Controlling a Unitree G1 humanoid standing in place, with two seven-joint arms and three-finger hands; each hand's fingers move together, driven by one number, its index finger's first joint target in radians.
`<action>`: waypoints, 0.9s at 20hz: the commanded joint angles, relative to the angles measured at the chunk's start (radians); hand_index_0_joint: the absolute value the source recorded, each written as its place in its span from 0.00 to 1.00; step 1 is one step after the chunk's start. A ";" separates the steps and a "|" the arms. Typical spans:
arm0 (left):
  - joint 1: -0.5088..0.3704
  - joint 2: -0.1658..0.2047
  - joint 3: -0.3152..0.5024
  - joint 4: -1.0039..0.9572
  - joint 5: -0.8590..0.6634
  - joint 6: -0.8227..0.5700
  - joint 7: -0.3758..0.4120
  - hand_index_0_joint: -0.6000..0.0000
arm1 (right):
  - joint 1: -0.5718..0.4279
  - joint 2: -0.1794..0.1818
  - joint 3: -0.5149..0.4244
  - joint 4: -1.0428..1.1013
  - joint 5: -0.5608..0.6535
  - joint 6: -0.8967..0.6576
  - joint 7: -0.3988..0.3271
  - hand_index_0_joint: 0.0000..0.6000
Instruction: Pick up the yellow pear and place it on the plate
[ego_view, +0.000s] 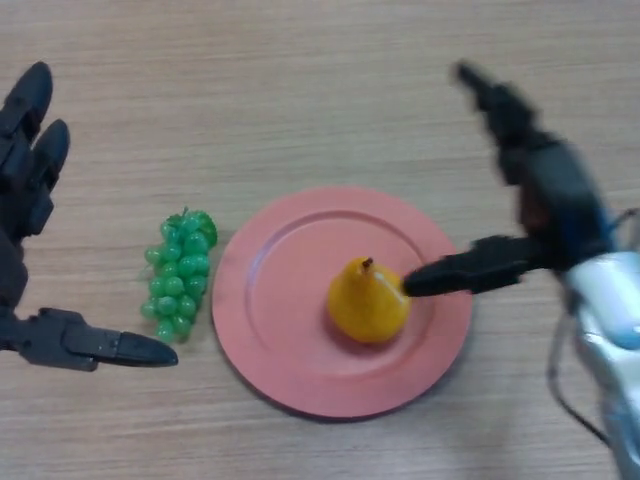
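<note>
At the far left of the frame your left hand (30, 200) sits idle over the table, fingers straight and pointing toward the top edge, thumb stretched out toward the right along the lower left; it is spread wide and holds nothing. Just right of that thumb lies a bunch of green plastic grapes (178, 275), close beside the left rim of the round pink plate (270, 330) but apart from it as far as you can tell. Near the middle of the plate, slightly right of centre, the yellow pear (367, 300) stands with its brown stem up, so the fruit is already where the task wants it. To the right, your right hand (540, 200) is spread wide: the thumb reaches left and its tip touches or nearly touches the pear's right shoulder, while the fingers point to the upper centre of the frame, clear of the fruit. You appear to be at the release, so draw that hand straight off to the right and upward, keeping the thumb from dragging on the pear, which could tip or roll it toward the rim. The surface is a light wood-grain tabletop (300, 90), flat and matt; nothing of the room beyond it shows.
</note>
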 joint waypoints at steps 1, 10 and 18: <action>-0.043 0.051 0.025 -0.050 -0.018 -0.095 0.005 1.00 | 0.068 -0.046 -0.076 -0.196 0.045 -0.035 0.048 0.00; -0.086 0.038 -0.088 -0.003 0.051 -0.095 0.085 1.00 | 0.257 -0.044 -0.135 -0.597 0.151 0.177 0.072 0.00; -0.085 0.030 -0.103 -0.019 0.033 -0.057 0.072 1.00 | 0.258 -0.041 -0.134 -0.653 0.158 0.210 0.040 0.00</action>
